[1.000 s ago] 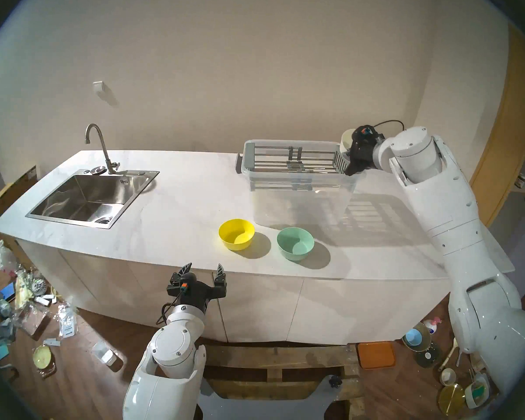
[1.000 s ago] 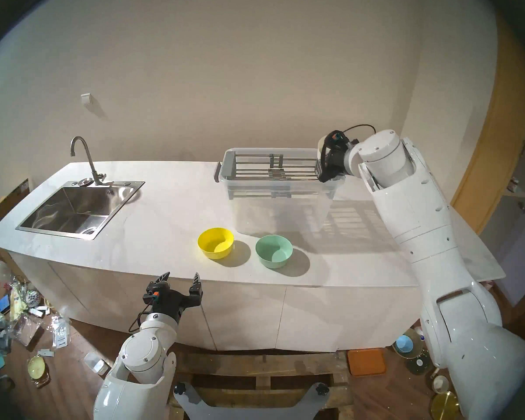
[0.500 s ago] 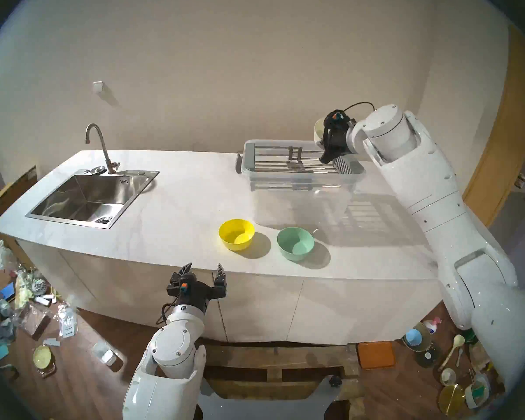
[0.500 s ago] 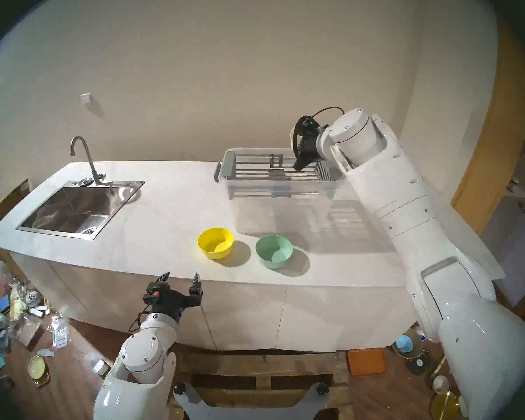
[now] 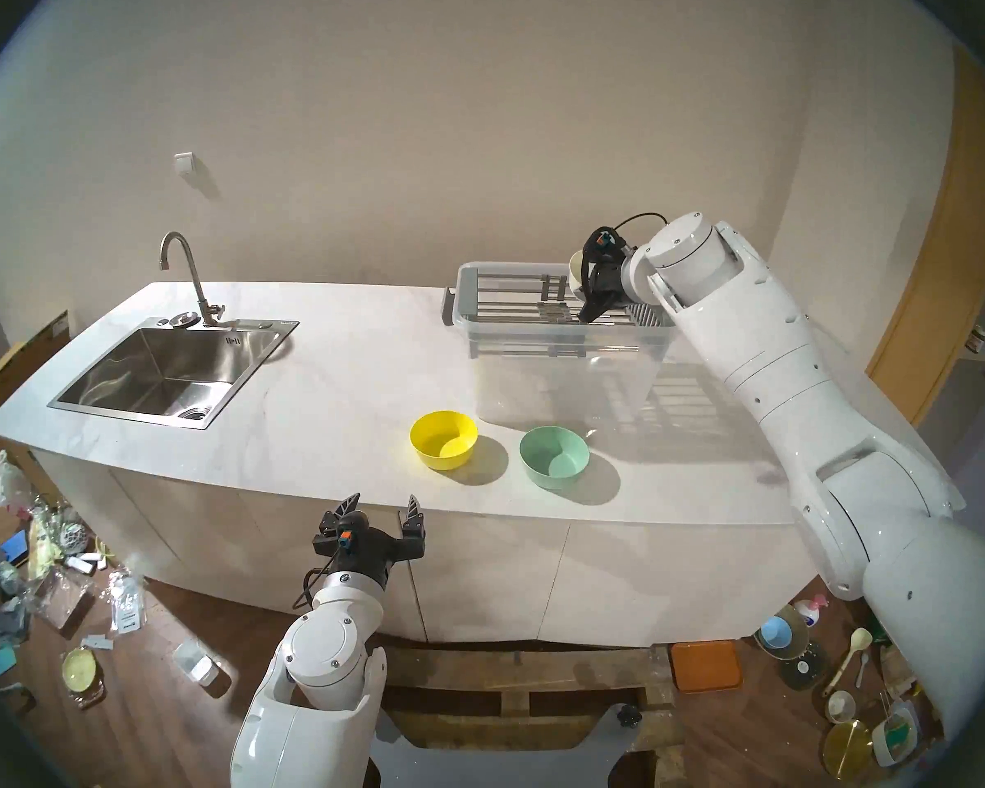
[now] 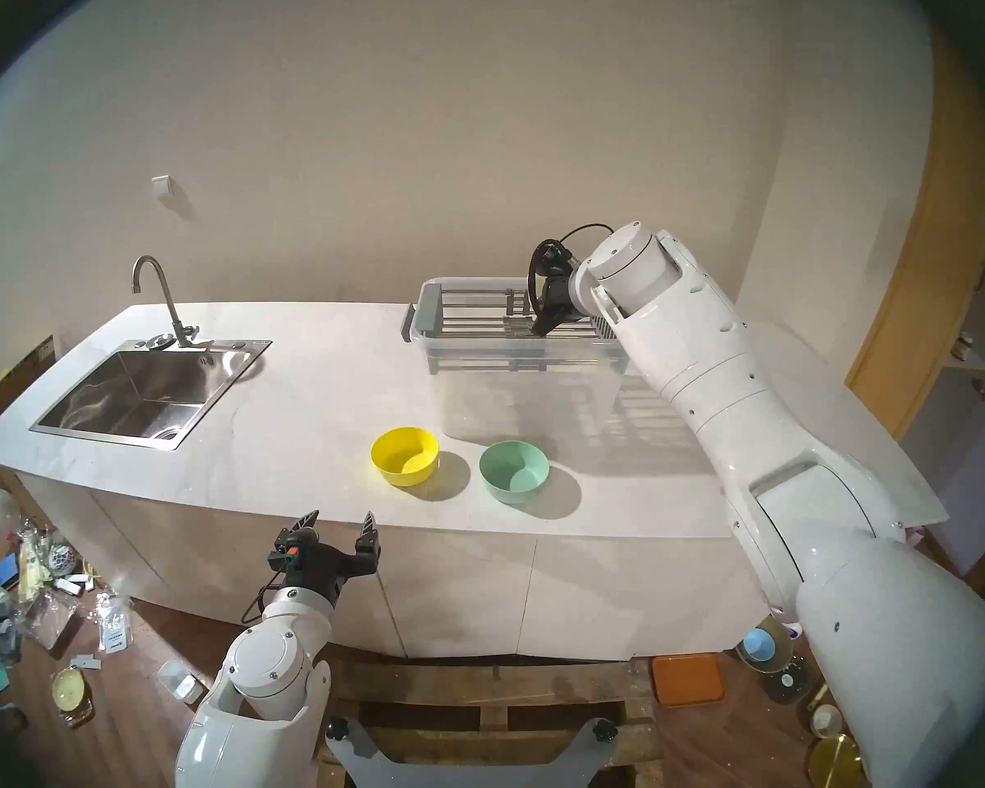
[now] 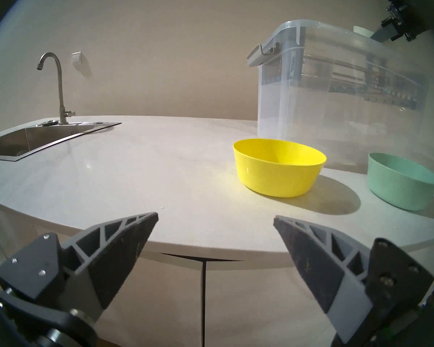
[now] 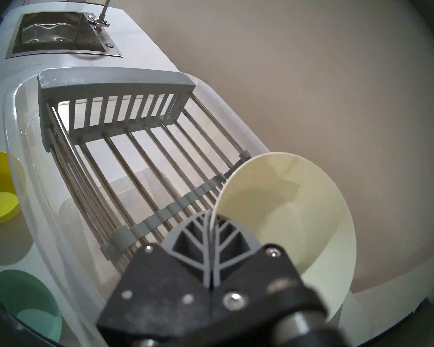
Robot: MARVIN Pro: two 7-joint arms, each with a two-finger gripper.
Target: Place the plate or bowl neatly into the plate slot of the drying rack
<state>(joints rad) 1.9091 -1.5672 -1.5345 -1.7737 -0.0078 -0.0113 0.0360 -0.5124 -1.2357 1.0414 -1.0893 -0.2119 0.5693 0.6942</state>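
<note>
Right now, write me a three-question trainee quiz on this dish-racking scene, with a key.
1. True or false: the right gripper is shut on the rim of the cream bowl.
2. Which bowl stands nearer the sink? A. the yellow bowl B. the green bowl C. the cream bowl
3. Fill in: the drying rack sits on top of a clear plastic ____.

Key
1. True; the fingers pinch its rim above the plate slot.
2. A; both stand on the counter, the yellow one on the sink side.
3. Tub. The left gripper is open and holds nothing.
</note>
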